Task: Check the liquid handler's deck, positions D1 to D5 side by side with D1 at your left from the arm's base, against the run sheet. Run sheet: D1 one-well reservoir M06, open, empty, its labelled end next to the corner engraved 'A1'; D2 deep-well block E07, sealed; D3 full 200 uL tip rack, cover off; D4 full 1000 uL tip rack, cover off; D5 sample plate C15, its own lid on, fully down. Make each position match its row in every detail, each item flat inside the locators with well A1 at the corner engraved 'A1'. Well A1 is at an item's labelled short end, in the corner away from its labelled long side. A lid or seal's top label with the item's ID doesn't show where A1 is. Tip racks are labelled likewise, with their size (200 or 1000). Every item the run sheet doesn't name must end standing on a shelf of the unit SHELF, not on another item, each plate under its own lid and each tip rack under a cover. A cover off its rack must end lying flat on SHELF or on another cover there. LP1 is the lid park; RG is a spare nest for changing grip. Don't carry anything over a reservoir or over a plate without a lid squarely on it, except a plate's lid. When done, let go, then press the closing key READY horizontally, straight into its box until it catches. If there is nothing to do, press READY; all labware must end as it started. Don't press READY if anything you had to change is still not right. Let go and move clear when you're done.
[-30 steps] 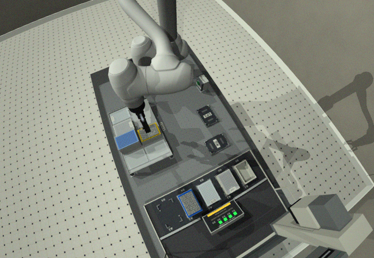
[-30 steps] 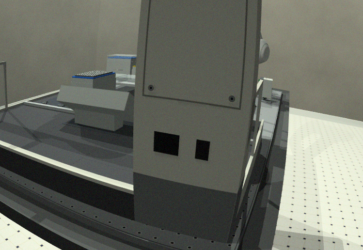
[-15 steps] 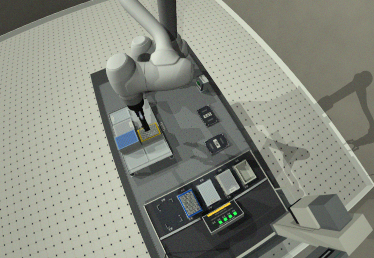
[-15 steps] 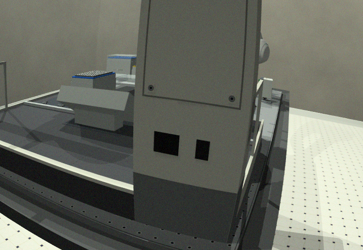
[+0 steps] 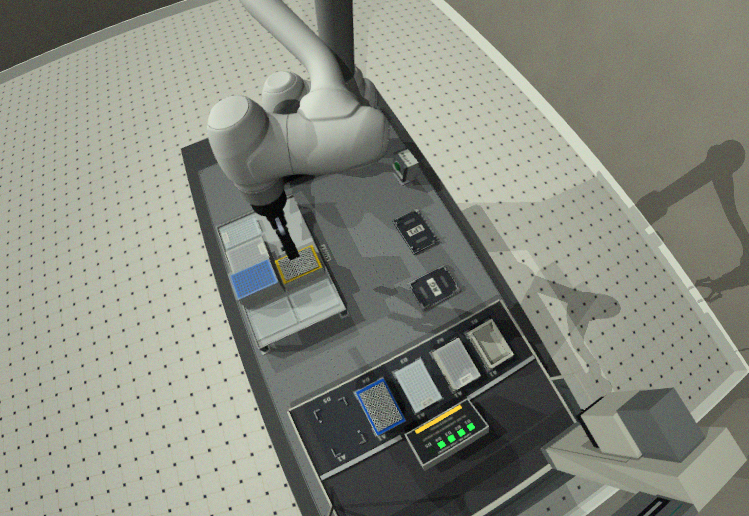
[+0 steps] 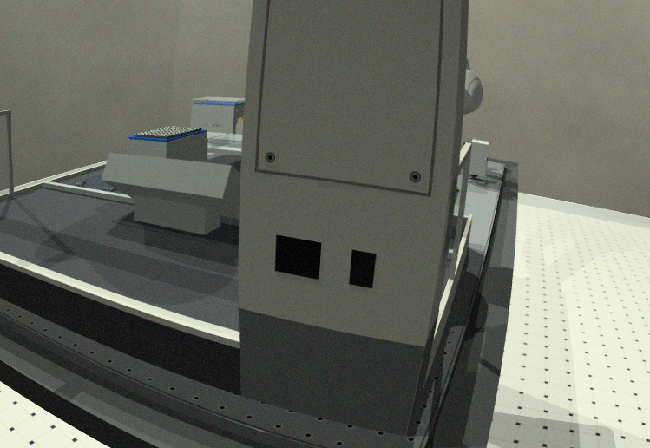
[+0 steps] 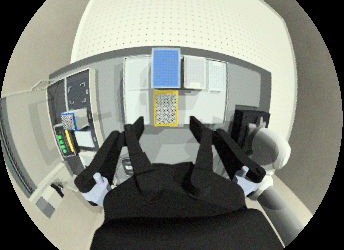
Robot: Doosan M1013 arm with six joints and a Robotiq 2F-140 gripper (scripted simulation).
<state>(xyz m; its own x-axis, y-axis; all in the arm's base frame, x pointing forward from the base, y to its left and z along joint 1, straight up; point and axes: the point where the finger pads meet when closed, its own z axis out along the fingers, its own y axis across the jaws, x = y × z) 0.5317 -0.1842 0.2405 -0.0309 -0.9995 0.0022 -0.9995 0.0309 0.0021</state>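
Observation:
My gripper (image 5: 290,252) (image 7: 166,122) is open and empty. It hangs above a yellow-rimmed uncovered tip rack (image 5: 298,264) (image 7: 166,108) on the shelf unit (image 5: 314,300). Beside it on the shelf stand a blue-covered rack (image 5: 253,278) (image 7: 166,68) (image 6: 218,113) and two pale plates (image 5: 242,230) (image 5: 247,255). On the deck, the leftmost position (image 5: 337,425) holds nothing. Next to it in the top view come a blue-rimmed uncovered tip rack (image 5: 380,405) (image 6: 166,134), two pale flat-topped items (image 5: 418,384) (image 5: 455,363), and an open reservoir (image 5: 489,345) at the right end.
Two dark nests (image 5: 416,232) (image 5: 435,286) lie to the right of the shelf in the top view. A small key box (image 5: 404,164) stands near the arm's base. A panel with green lights (image 5: 446,432) sits before the deck. In the exterior view a tall grey tower (image 6: 346,211) hides the arm.

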